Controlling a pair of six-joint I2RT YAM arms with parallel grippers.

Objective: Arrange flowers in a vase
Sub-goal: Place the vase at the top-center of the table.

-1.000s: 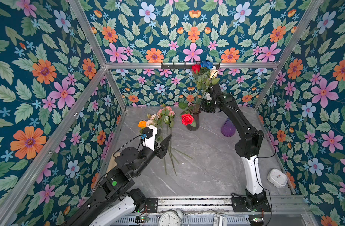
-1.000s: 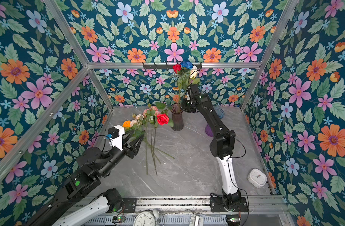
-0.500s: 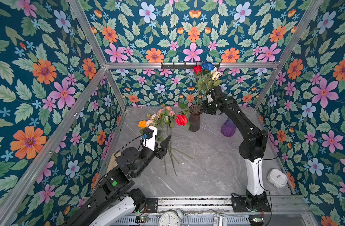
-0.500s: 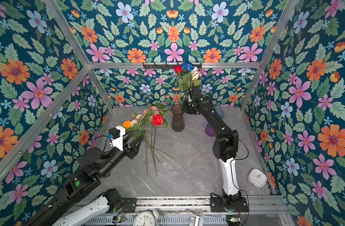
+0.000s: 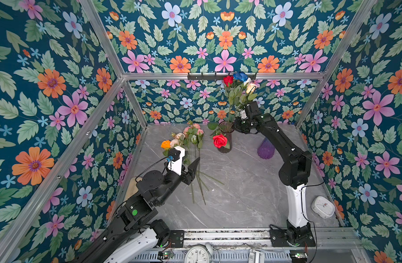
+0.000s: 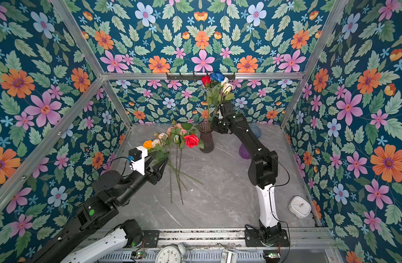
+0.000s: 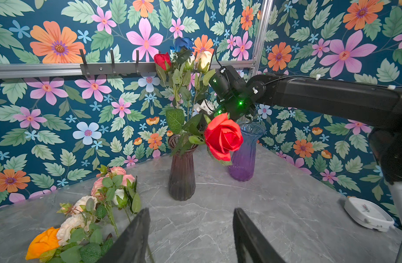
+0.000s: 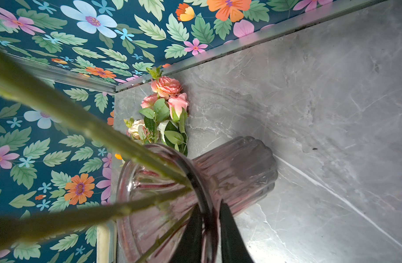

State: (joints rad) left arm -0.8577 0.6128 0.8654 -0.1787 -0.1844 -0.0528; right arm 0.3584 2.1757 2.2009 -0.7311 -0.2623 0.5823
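A smoky dark-purple ribbed glass vase (image 7: 181,177) stands at the far middle of the grey marbled worktop (image 5: 241,193), holding tall-stemmed artificial roses (image 5: 237,91), red, blue and cream, plus one big red rose (image 7: 222,136) drooping over its rim. The right gripper (image 8: 210,206) sits at that rim, jaws a narrow gap apart with the glass edge between them; whether they pinch anything I cannot tell. The left gripper (image 7: 192,211) hovers with jaws wide and empty over the loose bunch of pink, cream and orange roses (image 5: 188,139) lying left of the vase. These look light, with thin springy stems and soft heads that crush; the bare lower stem, below the leaves, seems the place to grip. The glass looks slippery and easy to tip.
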